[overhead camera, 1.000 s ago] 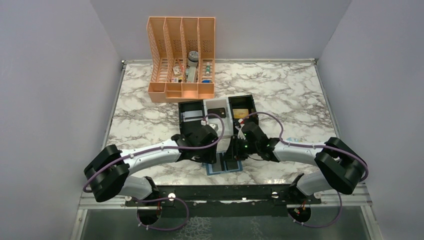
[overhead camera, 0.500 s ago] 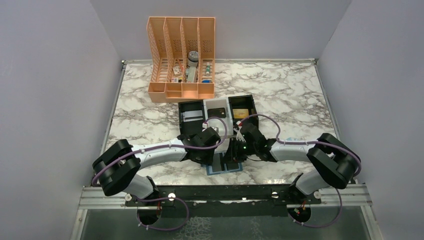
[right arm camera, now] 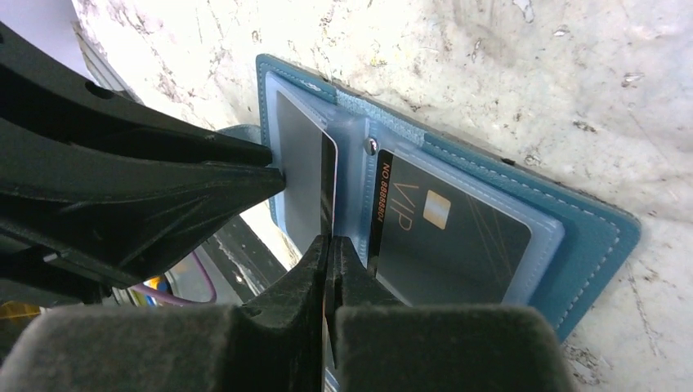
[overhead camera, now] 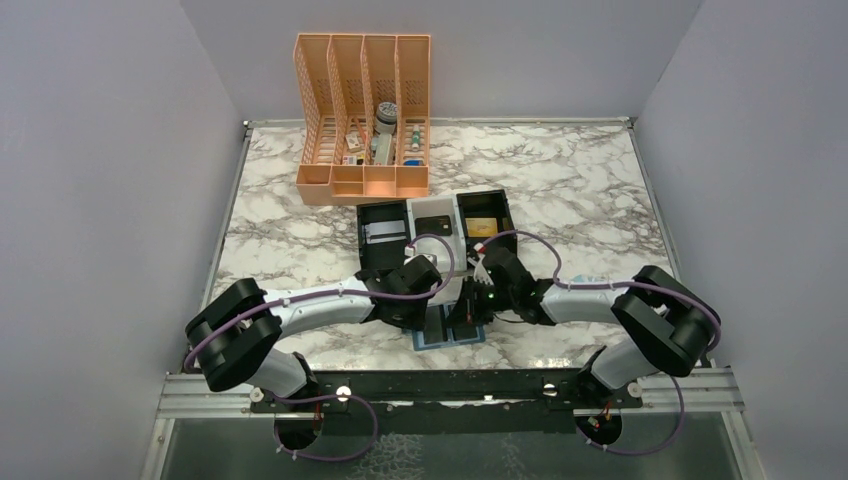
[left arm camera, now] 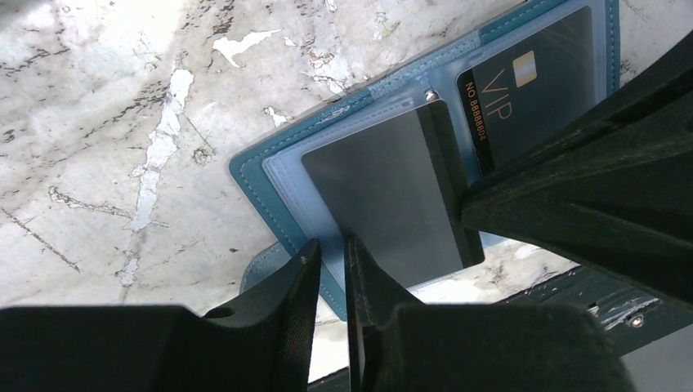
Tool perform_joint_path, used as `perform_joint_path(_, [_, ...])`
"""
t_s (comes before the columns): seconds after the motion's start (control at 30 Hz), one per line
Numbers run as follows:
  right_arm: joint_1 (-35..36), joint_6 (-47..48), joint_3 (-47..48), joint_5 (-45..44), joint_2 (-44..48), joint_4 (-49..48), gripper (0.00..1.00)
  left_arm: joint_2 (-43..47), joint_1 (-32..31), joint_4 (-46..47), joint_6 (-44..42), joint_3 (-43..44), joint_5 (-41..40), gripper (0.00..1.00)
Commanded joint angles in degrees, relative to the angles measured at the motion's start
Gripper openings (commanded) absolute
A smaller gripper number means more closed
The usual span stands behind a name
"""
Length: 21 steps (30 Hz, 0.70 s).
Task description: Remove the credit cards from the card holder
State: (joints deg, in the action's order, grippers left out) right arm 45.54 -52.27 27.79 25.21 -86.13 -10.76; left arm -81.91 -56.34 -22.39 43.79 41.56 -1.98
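Two sets of fingers work on one panel here. My right gripper [right arm camera: 329,245] has its fingers pressed flat together. The lower edge of the plain dark card [right arm camera: 304,171] runs straight in between their tips, so I read it as pinched on that card. The card looks to stand partly out of its clear sleeve, with its long edge close to the centre fold.

My left gripper [left arm camera: 331,253] is nearly closed, with only a slit between the fingers. The teal border of the card holder [left arm camera: 255,175] sits in that slit. I take it as clamped on the outer edge of the same panel, across from the right gripper.

The card holder lies open and flat on the marble table [left arm camera: 106,122], sleeves up. In its other panel a black VIP card [left arm camera: 535,90] with gold lettering and a chip sits fully inside its sleeve.

From overhead, the holder lies between my two wrists, close to the arms' base rail. The black-and-white tray [overhead camera: 434,205] lies just beyond the wrists. Farther back stands a peach file rack [overhead camera: 364,110] with small items in its slots.
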Motion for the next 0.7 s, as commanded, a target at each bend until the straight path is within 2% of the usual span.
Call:
perform_joint_path(0.0, [-1.74,0.81,-1.35,2.14,2.74,-1.14,0.01,-2.27,-0.26,-0.80,-0.63,-0.83,-2.31,0.19])
perform_joint_path(0.2, [-3.95,4.78,-0.85,4.49,4.01,1.93,0.01,-2.57,-0.27,-0.90,-0.77,-0.96,-2.60,0.19])
perform_joint_path(0.37, [-4.23,3.35,-1.82,6.53,2.58,-0.87,0.03,-3.15,-0.28,-0.81,-0.94,-0.78,-2.63,0.18])
perform_joint_path(0.67, [-4.23,-2.23,-3.04,9.33,-2.75,-10.42,0.21,-3.53,-0.35,-0.83,-1.02,-0.58,-2.59,0.18])
